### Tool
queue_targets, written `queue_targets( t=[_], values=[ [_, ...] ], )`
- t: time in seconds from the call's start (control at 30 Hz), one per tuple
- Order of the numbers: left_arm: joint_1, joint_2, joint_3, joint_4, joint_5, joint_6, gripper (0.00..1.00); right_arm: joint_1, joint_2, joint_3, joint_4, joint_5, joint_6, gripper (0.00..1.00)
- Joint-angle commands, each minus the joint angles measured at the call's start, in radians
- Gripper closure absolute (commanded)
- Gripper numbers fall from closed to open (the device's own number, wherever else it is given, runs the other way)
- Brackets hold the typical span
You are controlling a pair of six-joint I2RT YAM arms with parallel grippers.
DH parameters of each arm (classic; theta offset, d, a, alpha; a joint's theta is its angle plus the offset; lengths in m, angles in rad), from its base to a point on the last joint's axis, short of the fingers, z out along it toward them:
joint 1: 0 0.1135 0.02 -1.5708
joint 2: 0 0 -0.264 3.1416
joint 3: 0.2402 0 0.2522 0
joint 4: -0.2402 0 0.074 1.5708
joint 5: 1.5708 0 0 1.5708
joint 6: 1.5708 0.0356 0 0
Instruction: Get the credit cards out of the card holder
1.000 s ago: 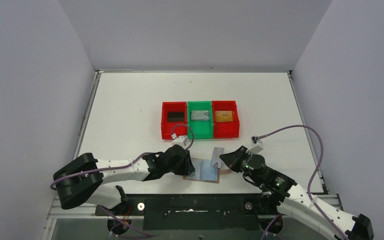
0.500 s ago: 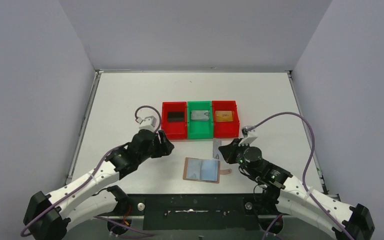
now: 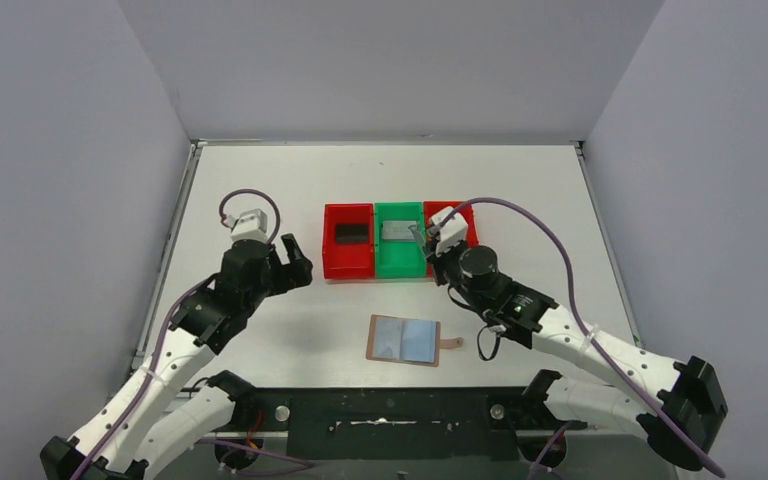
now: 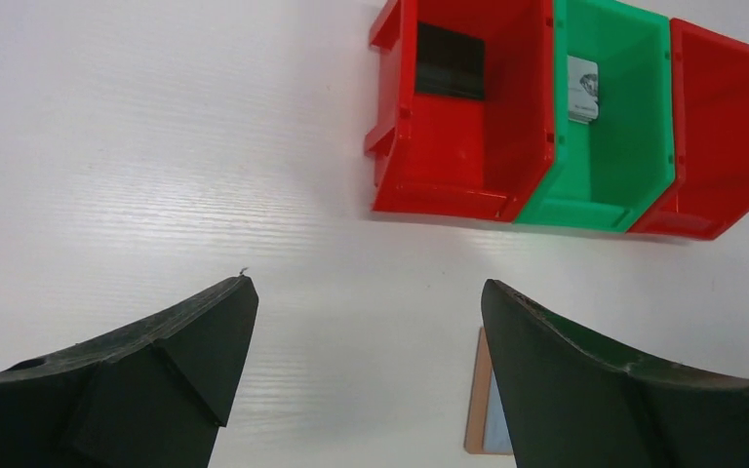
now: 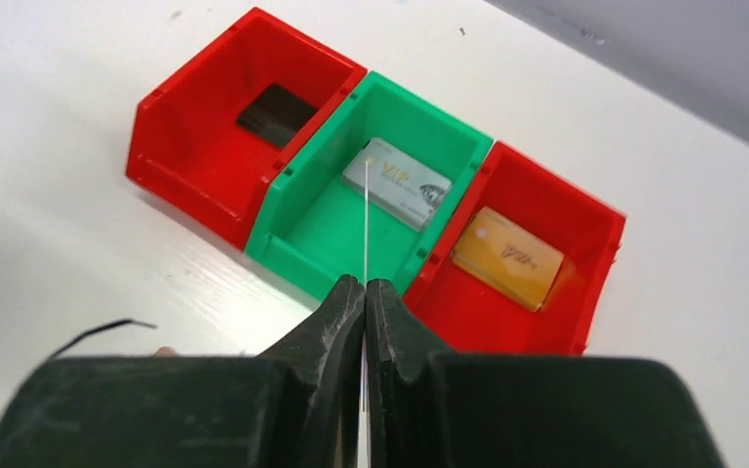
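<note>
I am pinching a credit card (image 5: 364, 229) in my right pincer (image 5: 365, 286), with the green bin (image 5: 288, 216) just ahead. My left pincer (image 4: 368, 286) is gaping open.

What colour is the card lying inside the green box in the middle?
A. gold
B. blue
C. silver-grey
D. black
C: in the right wrist view, the green box has a silver-grey card lying flat on its floor, with VIP printed on it.
</note>
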Motion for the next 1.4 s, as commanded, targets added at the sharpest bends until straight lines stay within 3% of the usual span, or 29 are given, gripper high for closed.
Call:
queue_targets(
  t=[0.0,0.27,0.77,1.37],
  values=[
    [0.059,-0.014,-0.026,0.034,-0.021,0.071,0.12,-0.004,0.121,0.098,0.066,0.033,-0.327,1.00],
    [0.078,-0.010,-0.002,-0.005,-0.085,0.083,0.11,-0.035,0.341,0.235,0.060,-0.093,-0.578,1.00],
    [0.079,-0.073,-0.007,-0.004,-0.155,0.074,0.09,-0.115,0.554,0.384,0.013,-0.271,-0.787,1.00],
    [0.081,-0.091,-0.014,-0.005,-0.156,0.068,0.09,-0.163,0.814,0.520,-0.014,-0.272,-1.012,1.00]
  ],
)
